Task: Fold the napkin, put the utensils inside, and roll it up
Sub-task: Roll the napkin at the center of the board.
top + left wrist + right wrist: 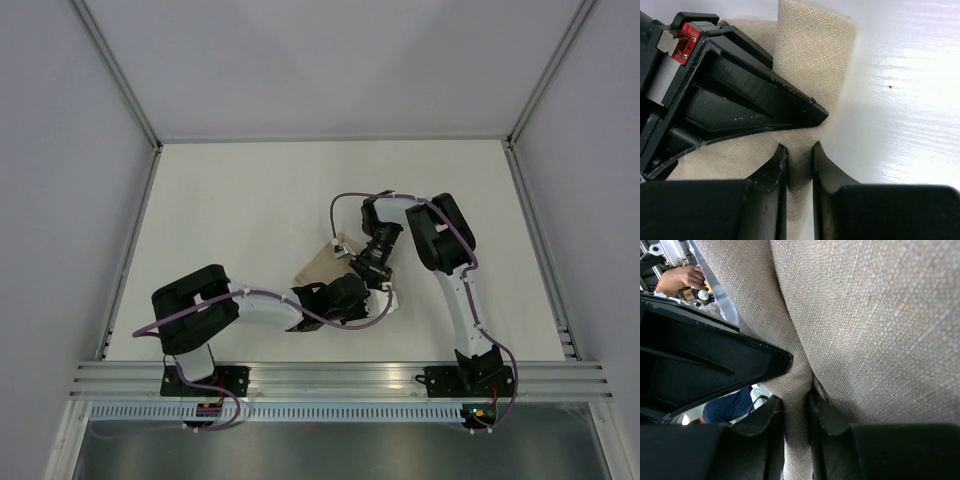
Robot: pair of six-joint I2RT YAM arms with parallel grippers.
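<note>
The tan napkin (322, 268) lies bunched in the middle of the table, mostly hidden under the two grippers. In the left wrist view the napkin (812, 60) shows as a folded strip on the white table. My left gripper (799, 155) is shut on a fold of it, and shows in the top view (350, 297) at the cloth's near edge. My right gripper (796, 402) is opening around another fold of the napkin (875, 325), which fills its view; from above the right gripper (368, 268) sits at the cloth's right edge. The two grippers are close together. The fork is not in view.
The white table (250, 200) is ringed by grey walls and an aluminium rail (340, 378) at the near edge. The other gripper's black body (730, 100) crowds the left wrist view; likewise in the right wrist view (700, 355).
</note>
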